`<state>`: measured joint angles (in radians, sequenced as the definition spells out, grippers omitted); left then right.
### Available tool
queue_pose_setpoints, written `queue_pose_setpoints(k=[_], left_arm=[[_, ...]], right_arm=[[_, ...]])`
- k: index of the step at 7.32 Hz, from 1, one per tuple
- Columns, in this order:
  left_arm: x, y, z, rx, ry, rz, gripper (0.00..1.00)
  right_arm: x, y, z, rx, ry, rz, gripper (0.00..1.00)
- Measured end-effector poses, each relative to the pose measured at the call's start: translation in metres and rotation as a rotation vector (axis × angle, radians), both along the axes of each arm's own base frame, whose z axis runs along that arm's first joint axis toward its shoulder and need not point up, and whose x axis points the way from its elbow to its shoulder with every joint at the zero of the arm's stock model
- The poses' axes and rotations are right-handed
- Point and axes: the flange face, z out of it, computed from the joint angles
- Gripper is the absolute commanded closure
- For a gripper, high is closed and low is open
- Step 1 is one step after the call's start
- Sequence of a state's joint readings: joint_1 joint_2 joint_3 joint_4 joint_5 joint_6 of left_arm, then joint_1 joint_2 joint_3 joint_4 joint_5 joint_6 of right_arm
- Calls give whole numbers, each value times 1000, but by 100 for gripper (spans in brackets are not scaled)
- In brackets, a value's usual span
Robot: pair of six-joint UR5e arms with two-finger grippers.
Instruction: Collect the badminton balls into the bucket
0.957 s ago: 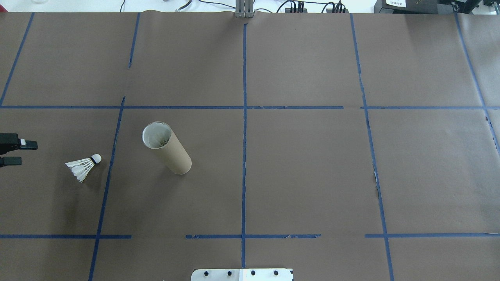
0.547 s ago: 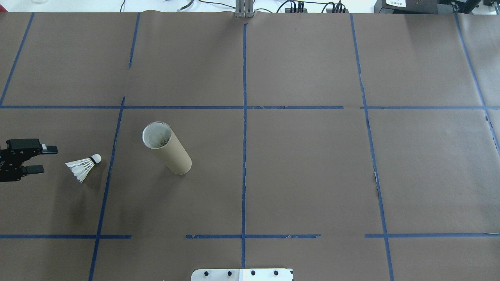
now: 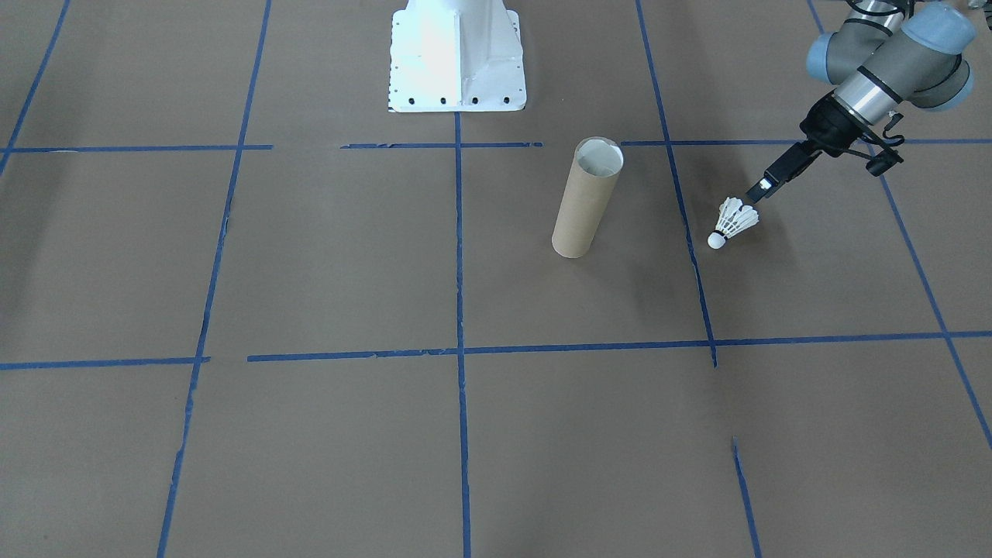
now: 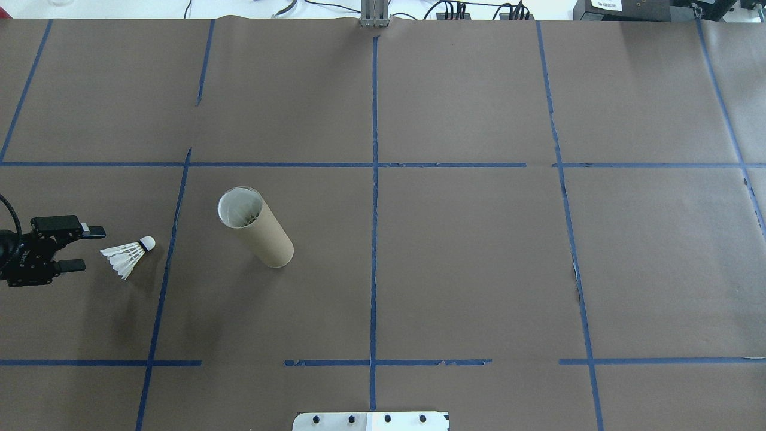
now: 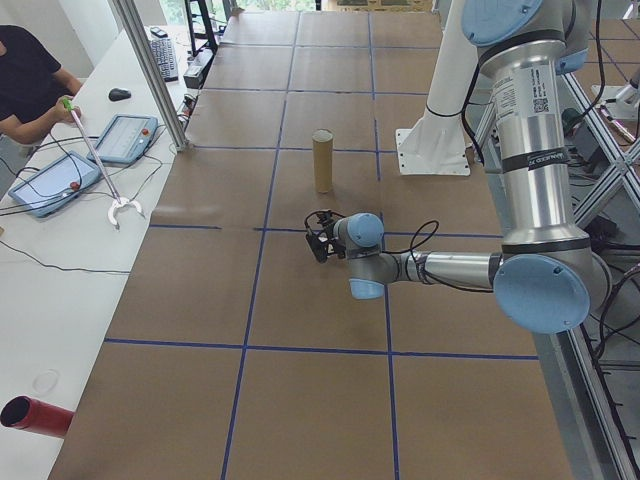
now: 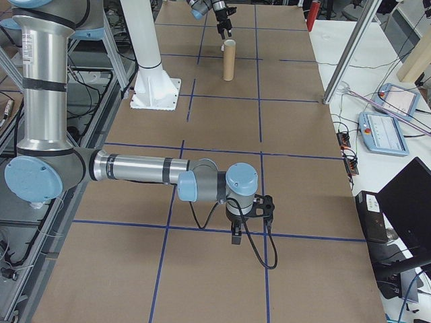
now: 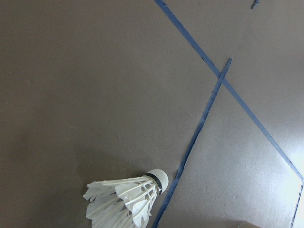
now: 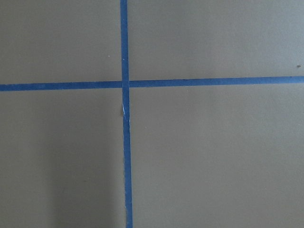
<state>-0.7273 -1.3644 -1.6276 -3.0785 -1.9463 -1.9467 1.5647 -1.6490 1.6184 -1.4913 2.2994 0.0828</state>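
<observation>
- Risk: shuttlecock (image 4: 128, 256) is light, lies on its side, feathers toward left end effector (image 4: 84, 246). A finger tip clipping the skirt would prob push/roll it off instead of trapping it.
- Risk: closing on feathers rather than cork/band = crush or bent skirt, weak hold, could slip during lift.
- Risk: tube (image 4: 255, 227) stands upright and narrow, mouth about as wide as the skirt. Off-centre drop would catch the rim; a bump from the arm could tip it.
- Risk: cork points toward tube now. Needs cork-down entry, else may jam at the mouth, imo.
- Left end effector: open, fingers spread with a clear gap, holding nothing. Sits just beside the feather end, not touching in overhead view. In front view (image 3: 756, 192) one tip looks v. close to the feathers; contact can't be confirmed.
- Shuttlecock: on counter (image 4: 467, 263), left of the tube, apart from it, blue tape line (image 4: 164, 263) between them.
- Right end effector (image 6: 236, 237): only seen in the right side view, pointing down near counter, far from everything. Can't tell open or shut.
</observation>
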Motion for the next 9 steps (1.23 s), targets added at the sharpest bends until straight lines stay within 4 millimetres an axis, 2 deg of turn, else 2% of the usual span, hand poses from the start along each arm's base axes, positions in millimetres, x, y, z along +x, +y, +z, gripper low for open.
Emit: queue_pose_setpoints(k=[2, 4, 6, 8, 9], left_arm=[[15, -10, 9, -39, -2, -6, 0], [23, -16, 10, -67, 8, -11, 7], [25, -17, 11, -73, 10, -6, 22], [26, -16, 12, -73, 9, -2, 51], [26, -16, 14, -74, 6, 0, 58]], right_arm=[[0, 0, 0, 0, 0, 0, 0], [0, 0, 0, 0, 0, 0, 0], [0, 0, 0, 0, 0, 0, 0], [0, 0, 0, 0, 0, 0, 0], [0, 0, 0, 0, 0, 0, 0]])
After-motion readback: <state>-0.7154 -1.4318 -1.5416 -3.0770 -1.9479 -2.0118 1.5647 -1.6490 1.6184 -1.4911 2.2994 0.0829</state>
